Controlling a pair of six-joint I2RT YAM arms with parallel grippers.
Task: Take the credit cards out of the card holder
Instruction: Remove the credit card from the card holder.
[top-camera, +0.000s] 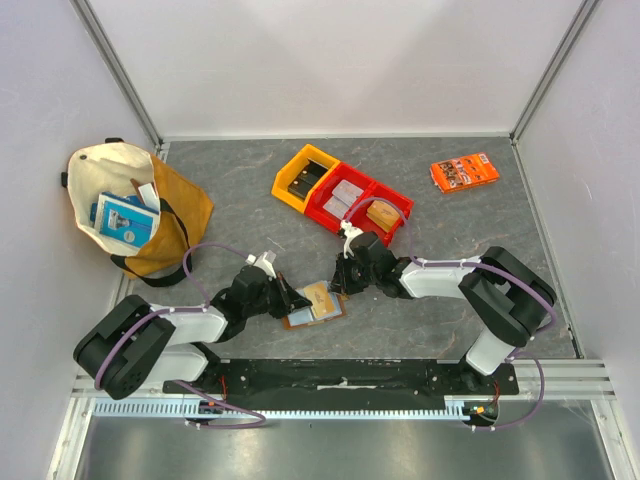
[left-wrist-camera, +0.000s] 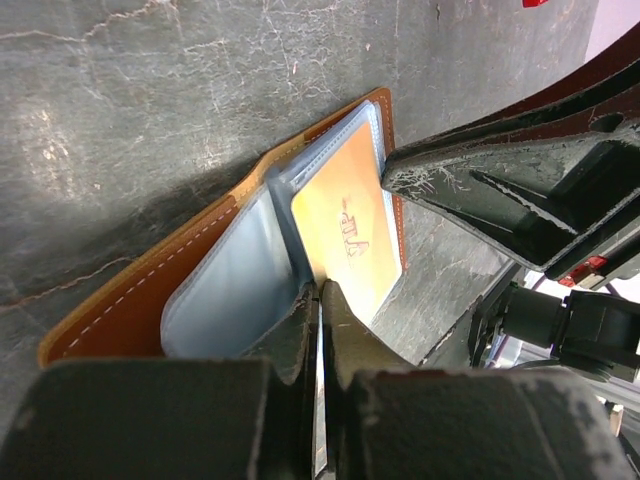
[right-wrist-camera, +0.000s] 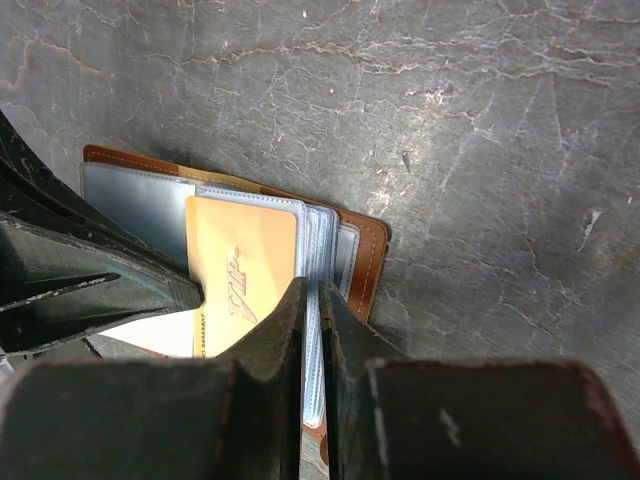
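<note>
Left jaws, right jaws clamp card holder (left-wrist-camera: 120, 310) sleeves; orange card (left-wrist-camera: 345, 235) lettering legible only wrist views.

Outer face of the card holder (left-wrist-camera: 130, 310): tan-brown leather, pale stitching along its edge; inner sleeves translucent blue-grey. The credit card (left-wrist-camera: 345, 225) just ahead of the jaws of the left gripper (left-wrist-camera: 320, 292): orange-gold, darker orange lettering. Its fingers (left-wrist-camera: 290, 340): scuffed black. The table (left-wrist-camera: 150, 100): dark grey, pale marbled veins.

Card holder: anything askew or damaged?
No damage visible. The card holder lies open, its clear sleeves fanned; the orange card is still sleeved. The left gripper and right gripper each pinch sleeve edges, apparently not a card.
</note>
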